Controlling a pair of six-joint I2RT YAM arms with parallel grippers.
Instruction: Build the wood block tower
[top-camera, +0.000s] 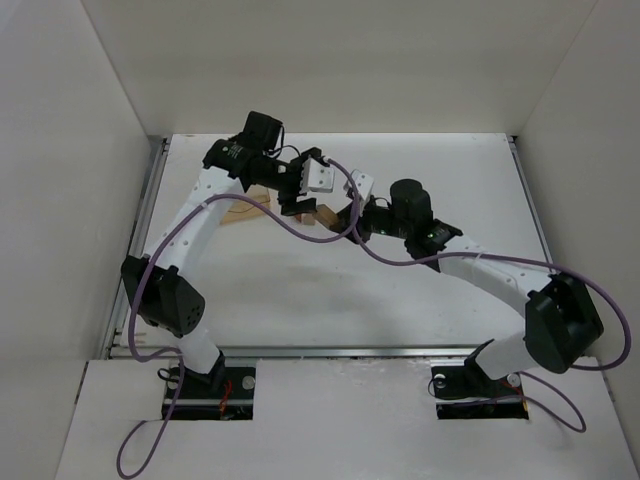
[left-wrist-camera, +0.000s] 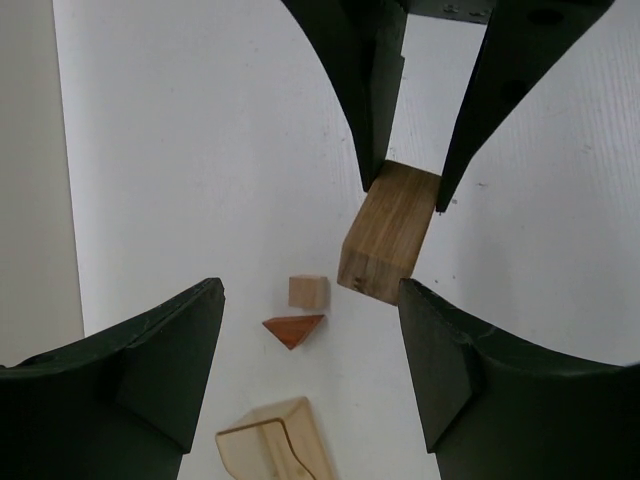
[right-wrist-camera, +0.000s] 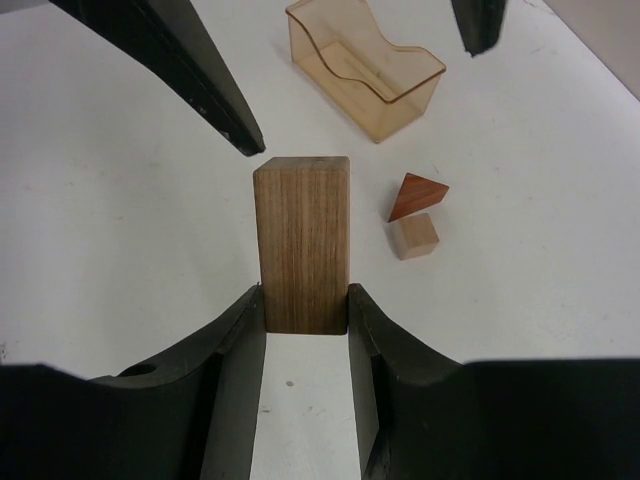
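My right gripper (right-wrist-camera: 305, 292) is shut on a tall brown wooden cuboid (right-wrist-camera: 302, 240), gripping its near end; I cannot tell if it touches the table. The cuboid also shows in the left wrist view (left-wrist-camera: 390, 230) and the top view (top-camera: 325, 213). A tiny tan cube (right-wrist-camera: 414, 236) and a reddish-brown triangular piece (right-wrist-camera: 417, 196) lie side by side on the table just right of it, touching or nearly so. My left gripper (left-wrist-camera: 310, 288) is open wide and empty, hovering above the two small pieces (left-wrist-camera: 309, 291), (left-wrist-camera: 294, 329).
A translucent amber curved piece (right-wrist-camera: 365, 65) lies on the table beyond the small blocks and shows in the left wrist view (left-wrist-camera: 275, 440). The two grippers are close together at the table's far middle (top-camera: 320, 200). White walls enclose the table.
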